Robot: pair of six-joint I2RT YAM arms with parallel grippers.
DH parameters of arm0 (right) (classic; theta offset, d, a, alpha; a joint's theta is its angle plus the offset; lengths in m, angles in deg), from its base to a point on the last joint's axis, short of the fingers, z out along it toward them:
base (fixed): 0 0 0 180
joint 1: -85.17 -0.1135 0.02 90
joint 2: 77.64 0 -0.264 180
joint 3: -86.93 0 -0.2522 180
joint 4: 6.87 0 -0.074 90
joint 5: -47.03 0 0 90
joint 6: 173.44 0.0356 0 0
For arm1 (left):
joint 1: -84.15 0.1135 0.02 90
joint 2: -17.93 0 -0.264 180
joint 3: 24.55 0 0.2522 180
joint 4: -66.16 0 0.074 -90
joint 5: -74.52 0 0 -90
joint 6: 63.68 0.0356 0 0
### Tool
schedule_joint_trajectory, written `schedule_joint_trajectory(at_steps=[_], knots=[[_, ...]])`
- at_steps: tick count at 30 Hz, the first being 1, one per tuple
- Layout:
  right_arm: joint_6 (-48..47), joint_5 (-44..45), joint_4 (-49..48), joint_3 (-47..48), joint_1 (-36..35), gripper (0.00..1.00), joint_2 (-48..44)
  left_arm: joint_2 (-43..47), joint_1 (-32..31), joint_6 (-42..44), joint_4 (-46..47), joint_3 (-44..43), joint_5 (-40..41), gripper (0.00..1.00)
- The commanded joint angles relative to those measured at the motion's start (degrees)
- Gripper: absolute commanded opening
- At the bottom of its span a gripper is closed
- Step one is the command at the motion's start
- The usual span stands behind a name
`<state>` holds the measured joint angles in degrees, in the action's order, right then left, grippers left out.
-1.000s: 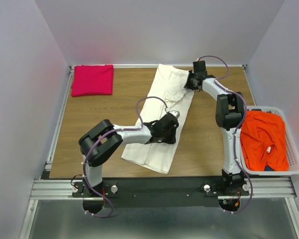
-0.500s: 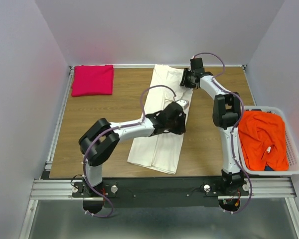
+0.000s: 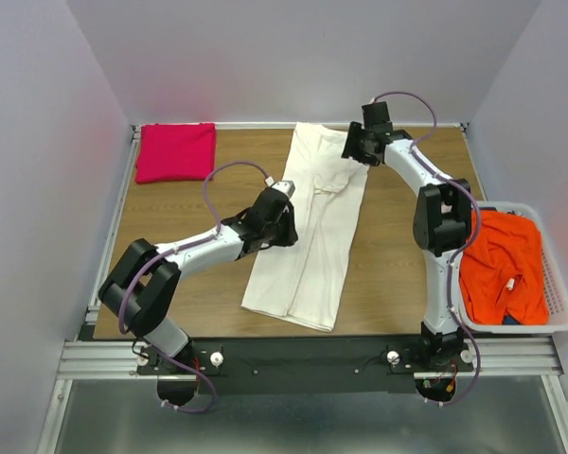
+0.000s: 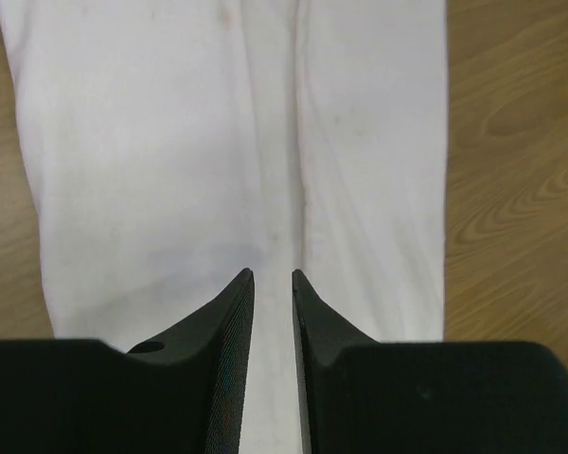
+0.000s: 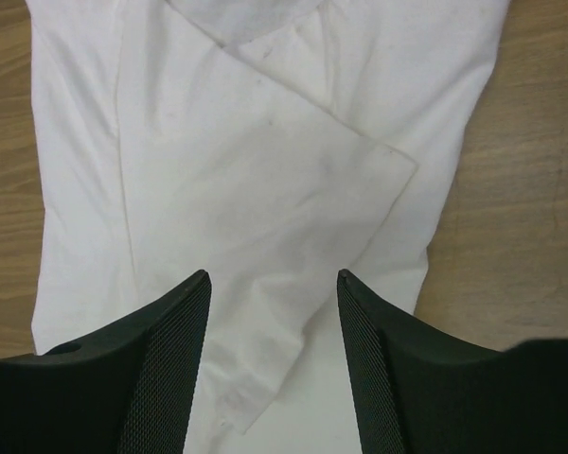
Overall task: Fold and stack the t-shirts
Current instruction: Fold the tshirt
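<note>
Top external view showed a cream-white cotton t-shirt, folded into a long strip, at the centre of a brown wooden table, a folded magenta-pink shirt at 10 o'clock, an orange-red shirt in a white plastic basket at 3 o'clock, the left gripper nearly closed and empty at the strip's 9 o'clock edge, and the right gripper spread wide and empty at its 12 o'clock end.

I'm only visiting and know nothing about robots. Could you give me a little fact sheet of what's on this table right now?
White shirt: laid out as a long narrow strip, mid-table, sides folded in
Pink shirt: folded, far left corner
Orange shirt: crumpled in the basket, right side
Left gripper: nearly shut, holding nothing, over the white shirt
Right gripper: open, over the white shirt's far end
</note>
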<state>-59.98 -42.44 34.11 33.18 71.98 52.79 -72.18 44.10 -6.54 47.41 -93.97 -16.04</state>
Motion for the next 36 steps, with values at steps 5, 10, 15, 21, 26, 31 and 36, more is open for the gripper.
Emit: schedule_joint_trajectory(at_steps=[5,10,15,21,26,31,36], knots=[[3.60,6.84,1.96,-6.66,-6.76,0.45,0.43,-0.42,-0.73,-1.24,1.74,8.37,2.14,0.29],[3.61,9.22,2.04,-5.88,-6.94,0.38,4.03,-1.56,-2.92,-1.76,2.01,10.13,3.11,0.27],[-0.34,9.40,2.04,0.43,-6.94,0.38,8.87,-4.64,-7.23,-3.96,2.97,10.31,3.02,0.25],[-3.86,7.82,2.13,6.86,-6.94,0.40,14.41,-5.78,-9.17,-5.72,4.20,9.43,2.14,0.25],[-5.09,5.62,2.22,10.20,-6.85,0.46,15.38,-5.35,-9.17,-5.28,4.47,8.38,2.05,0.25],[-5.18,6.76,2.31,9.60,-6.94,0.49,11.35,-3.15,-8.90,-3.97,3.77,6.18,2.49,0.28],[-2.99,9.92,2.13,4.34,-6.94,0.48,4.40,0.71,-7.15,-3.35,2.54,4.51,2.40,0.29]])
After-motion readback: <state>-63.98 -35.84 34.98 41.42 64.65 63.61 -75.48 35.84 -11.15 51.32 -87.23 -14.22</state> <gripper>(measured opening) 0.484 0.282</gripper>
